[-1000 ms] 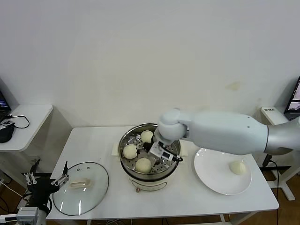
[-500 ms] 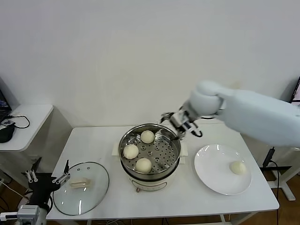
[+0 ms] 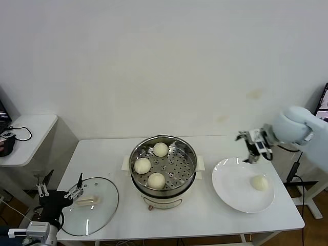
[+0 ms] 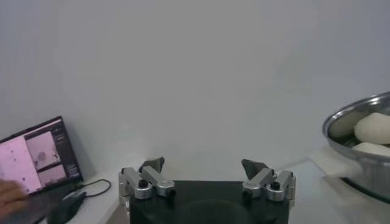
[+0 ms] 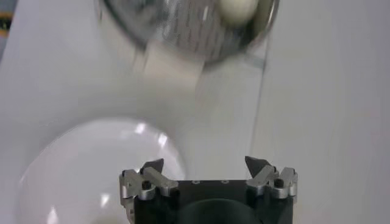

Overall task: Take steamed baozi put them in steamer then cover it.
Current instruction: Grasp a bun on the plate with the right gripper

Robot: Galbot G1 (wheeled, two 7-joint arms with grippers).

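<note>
right gripper (image 3: 252, 148): fingers apart, empty, above the plate's (image 3: 230, 192) far rim | buns: three smooth cream-white ones (image 3: 156, 180) in the shiny perforated steamer (image 3: 163, 163) well left of those fingers, a fourth (image 3: 260, 182) on the plate just below-right | left gripper (image 3: 60, 187): fingers apart, empty, beside the glass lid (image 3: 89, 205) on the tabletop (image 3: 195, 218)

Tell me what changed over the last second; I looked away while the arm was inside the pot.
The right gripper left the shiny steel steamer basket and swung right, open and empty, to above the flat white plate's far rim. The left gripper shifted slightly over the clear glass lid. Unchanged: three cream-white buns in the steamer, one bun on the plate, lid on the table.
</note>
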